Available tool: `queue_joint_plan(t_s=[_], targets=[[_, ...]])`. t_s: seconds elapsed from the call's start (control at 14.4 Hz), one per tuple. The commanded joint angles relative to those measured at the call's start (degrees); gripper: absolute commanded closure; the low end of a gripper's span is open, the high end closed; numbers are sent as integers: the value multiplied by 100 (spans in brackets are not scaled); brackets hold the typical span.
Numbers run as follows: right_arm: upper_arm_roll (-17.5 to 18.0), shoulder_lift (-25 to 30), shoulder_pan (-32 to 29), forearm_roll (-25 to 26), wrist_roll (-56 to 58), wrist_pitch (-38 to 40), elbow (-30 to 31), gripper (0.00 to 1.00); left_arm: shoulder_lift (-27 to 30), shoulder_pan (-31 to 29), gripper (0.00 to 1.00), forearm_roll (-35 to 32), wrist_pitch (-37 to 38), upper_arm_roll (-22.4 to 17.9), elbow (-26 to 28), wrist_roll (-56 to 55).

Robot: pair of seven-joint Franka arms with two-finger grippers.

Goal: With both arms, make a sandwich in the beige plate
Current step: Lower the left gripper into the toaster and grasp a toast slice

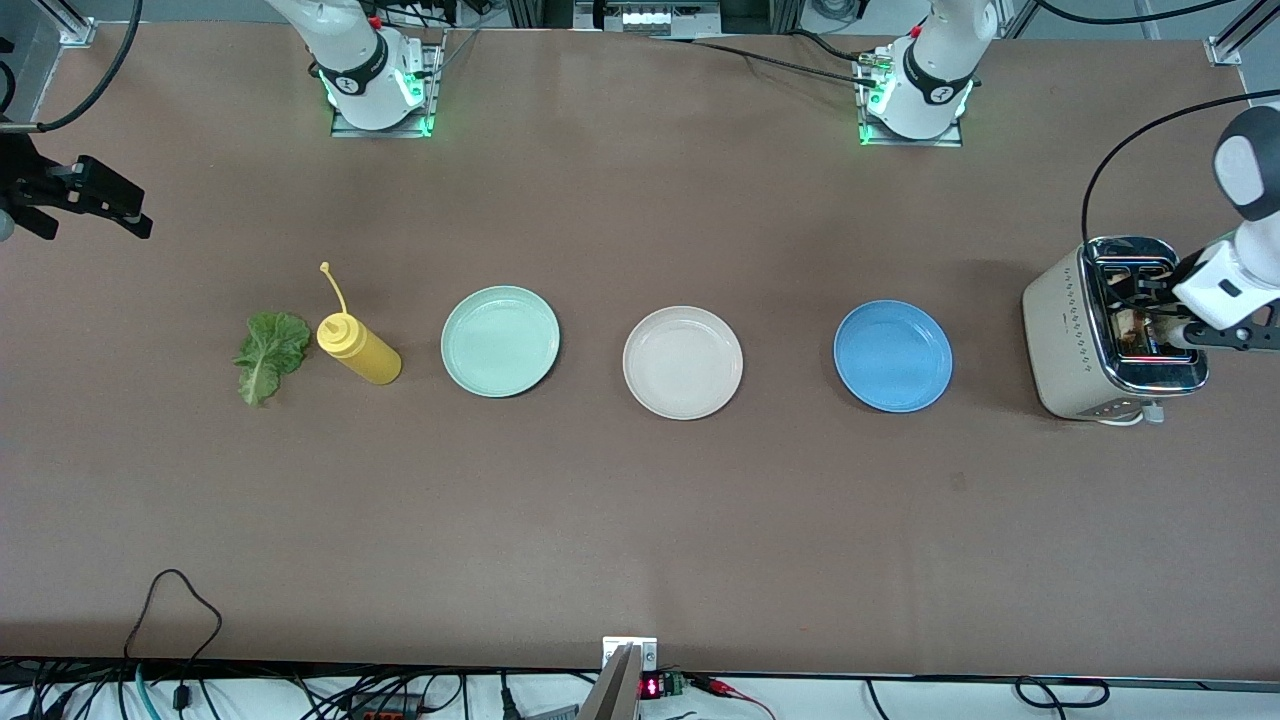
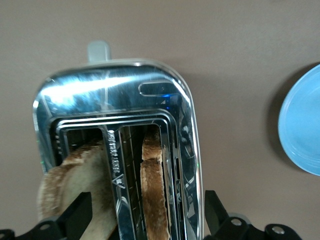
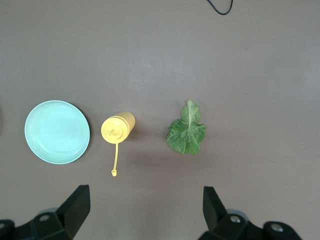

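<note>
Over toaster: left hand open astride bread slices | right hand open, waiting above lettuce

Light fell evenly from overhead on the brown table, bright without harshness. Plates cast thin dark shadows. The toaster at the table's left-arm end threw white glare off its chrome top, and its bread slices looked soft and blurred up close.

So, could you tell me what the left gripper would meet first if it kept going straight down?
Probably the bread slice standing in the toaster; the open left gripper is over it, though depth is unclear.
</note>
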State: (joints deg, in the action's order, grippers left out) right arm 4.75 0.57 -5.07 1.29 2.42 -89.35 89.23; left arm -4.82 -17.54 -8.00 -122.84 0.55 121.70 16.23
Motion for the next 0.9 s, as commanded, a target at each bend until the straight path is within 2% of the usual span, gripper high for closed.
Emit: queue_joint_plan(t_s=[0.0, 0.14, 0.28, 0.63, 0.83], targets=[[0, -31, -38, -94, 65, 32, -116, 0, 297, -83, 27, -79, -196, 50, 372, 108], [0, -31, -38, -94, 74, 32, -116, 0, 245, -83, 72, -79, -178, 50, 372, 108], [0, -31, -38, -94, 74, 32, -116, 0, 236, -100, 88, -79, -109, 50, 355, 178], [8, -31, -38, -94, 65, 32, -116, 0, 262, -100, 99, -79, 76, 103, 214, 284], [8, -31, -38, -94, 57, 32, -116, 0, 306, -83, 99, -79, 811, 190, -223, 302]])
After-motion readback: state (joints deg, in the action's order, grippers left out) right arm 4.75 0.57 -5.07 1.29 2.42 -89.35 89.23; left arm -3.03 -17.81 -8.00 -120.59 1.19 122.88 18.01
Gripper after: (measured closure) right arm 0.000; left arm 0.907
